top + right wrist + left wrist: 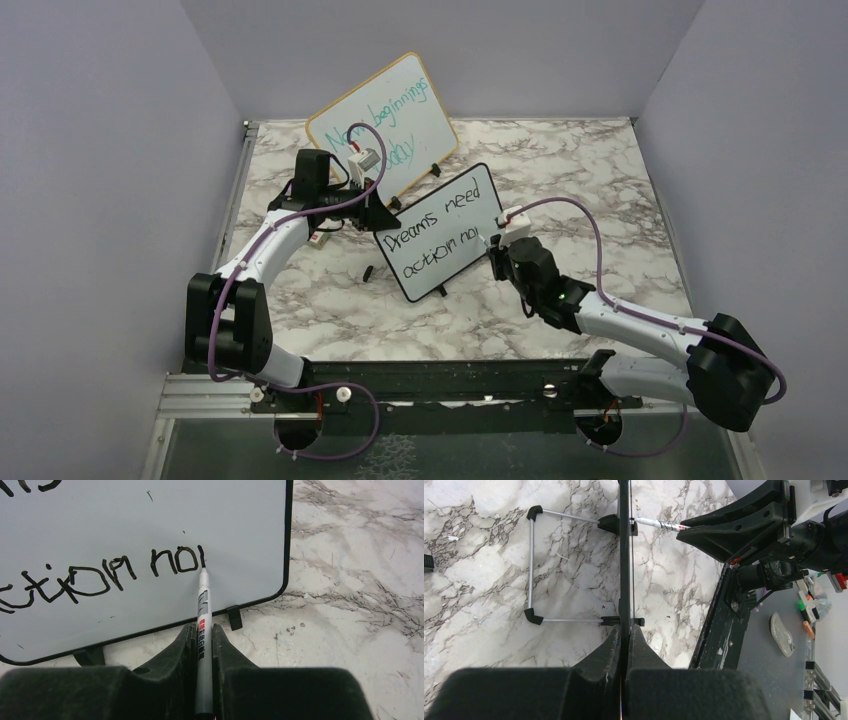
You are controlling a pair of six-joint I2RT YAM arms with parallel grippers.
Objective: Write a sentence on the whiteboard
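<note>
The small black-framed whiteboard [440,232] stands tilted on the marble table, mid view. It carries black handwriting, "Dreams need" above "action no" [442,249]. My left gripper [378,213] is shut on the board's upper left edge; in the left wrist view the thin black edge [625,555] runs between the closed fingers [625,641]. My right gripper [497,243] is shut on a grey marker [203,625]. Its tip touches the board just after the letters "no" [172,561], where a short stroke stands. The board's face takes up the upper left of the right wrist view [140,535].
A larger wood-framed board [383,122] with teal handwriting leans at the back behind the left arm. A small black cap-like piece [369,272] lies on the table left of the whiteboard. The whiteboard's wire stand [531,570] rests behind it. Purple walls enclose the table.
</note>
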